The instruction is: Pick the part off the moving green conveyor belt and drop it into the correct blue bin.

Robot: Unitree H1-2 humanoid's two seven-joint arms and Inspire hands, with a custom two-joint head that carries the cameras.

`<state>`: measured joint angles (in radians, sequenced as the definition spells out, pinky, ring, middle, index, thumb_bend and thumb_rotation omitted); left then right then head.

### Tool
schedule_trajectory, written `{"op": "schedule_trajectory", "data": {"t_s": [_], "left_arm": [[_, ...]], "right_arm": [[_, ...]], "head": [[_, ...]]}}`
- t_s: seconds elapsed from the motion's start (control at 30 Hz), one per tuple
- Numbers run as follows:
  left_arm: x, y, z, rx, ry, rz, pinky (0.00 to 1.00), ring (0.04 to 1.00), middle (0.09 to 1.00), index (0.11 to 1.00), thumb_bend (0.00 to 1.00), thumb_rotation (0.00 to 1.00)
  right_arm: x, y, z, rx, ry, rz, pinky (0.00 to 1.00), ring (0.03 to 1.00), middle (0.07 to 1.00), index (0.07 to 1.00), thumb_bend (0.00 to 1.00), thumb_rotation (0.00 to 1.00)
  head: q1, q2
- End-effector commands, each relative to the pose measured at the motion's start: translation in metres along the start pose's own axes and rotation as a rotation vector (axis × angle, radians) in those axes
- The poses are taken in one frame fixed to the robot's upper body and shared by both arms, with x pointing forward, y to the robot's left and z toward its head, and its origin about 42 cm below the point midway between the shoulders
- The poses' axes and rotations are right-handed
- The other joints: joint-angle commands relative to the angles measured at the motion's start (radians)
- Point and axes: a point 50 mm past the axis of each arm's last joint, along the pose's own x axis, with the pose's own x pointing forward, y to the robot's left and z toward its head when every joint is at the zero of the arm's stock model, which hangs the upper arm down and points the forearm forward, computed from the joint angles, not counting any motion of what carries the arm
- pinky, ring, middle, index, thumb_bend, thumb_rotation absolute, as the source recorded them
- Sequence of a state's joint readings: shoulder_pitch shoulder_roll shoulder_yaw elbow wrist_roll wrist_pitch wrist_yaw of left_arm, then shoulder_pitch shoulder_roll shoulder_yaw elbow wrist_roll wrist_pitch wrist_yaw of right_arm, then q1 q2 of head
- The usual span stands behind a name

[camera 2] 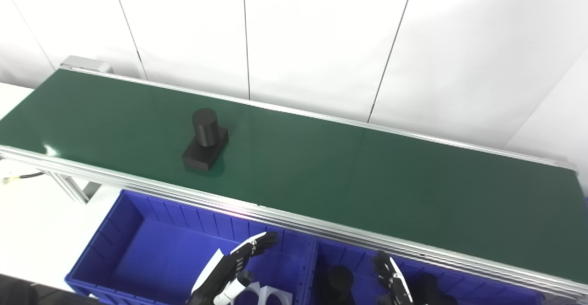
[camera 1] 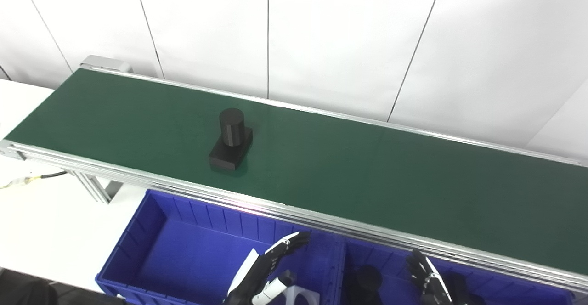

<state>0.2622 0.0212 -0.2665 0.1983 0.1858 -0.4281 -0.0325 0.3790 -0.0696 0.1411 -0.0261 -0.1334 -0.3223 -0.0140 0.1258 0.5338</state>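
In the left eye view, the green conveyor belt [camera 1: 367, 167] is running across the scene from far left to near right, framed by silver rails. The black part [camera 1: 231, 140], an upright cylinder on a rectangular base, is sitting on the belt's left half, nearer the near rail than the far one. Below the near rail, the left blue bin [camera 1: 151, 236] is lying open, and the right blue bin [camera 1: 505, 286] is sitting just beside it. The left hand [camera 1: 264, 270] is hovering over the left bin with its fingers stretched out and apart, holding nothing. The right hand [camera 1: 427, 277] is hanging over the right bin, fingers spread and empty. A dark cylinder [camera 1: 369, 279] is resting inside the right bin, between the two hands. The white worktop [camera 1: 41, 222] is showing at the left.

In the right eye view, the part [camera 2: 205, 140] is standing in the same spot on the belt, well apart from both hands. The left hand [camera 2: 234, 263] is reaching over the left bin, open and empty, and white pieces [camera 2: 264, 296] are lying below it at the picture's edge. The right hand [camera 2: 390, 279] is likewise open over the right bin.
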Motion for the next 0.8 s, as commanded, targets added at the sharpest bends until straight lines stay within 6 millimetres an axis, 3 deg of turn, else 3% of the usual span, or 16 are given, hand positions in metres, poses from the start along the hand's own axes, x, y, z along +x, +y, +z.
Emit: {"op": "schedule_trajectory", "data": {"t_s": [0.0, 0.43, 0.77], "left_arm": [[0.0061, 0.0017, 0.0076, 0.013, -0.065, 0.006, 0.92, 0.897, 0.873, 0.859, 0.83, 0.99], [0.0089, -0.0015, 0.0057, 0.002, -0.062, 0.005, 0.91, 0.89, 0.869, 0.853, 0.83, 0.98], [0.0125, -0.0003, 0.0019, 0.009, -0.053, -0.006, 0.92, 0.901, 0.879, 0.866, 0.83, 0.99]], "right_arm": [[0.0035, -0.0009, 0.0101, 0.007, -0.073, -0.007, 0.89, 0.885, 0.874, 0.901, 0.59, 1.0], [0.0039, -0.0034, 0.0058, -0.006, -0.073, -0.002, 0.86, 0.872, 0.873, 0.897, 0.55, 1.0], [0.0079, -0.0039, 0.0043, 0.022, -0.111, -0.024, 0.87, 0.874, 0.868, 0.895, 0.53, 0.99]], "head": [[-0.002, -0.001], [-0.011, -0.018], [-0.069, -0.036]]}}
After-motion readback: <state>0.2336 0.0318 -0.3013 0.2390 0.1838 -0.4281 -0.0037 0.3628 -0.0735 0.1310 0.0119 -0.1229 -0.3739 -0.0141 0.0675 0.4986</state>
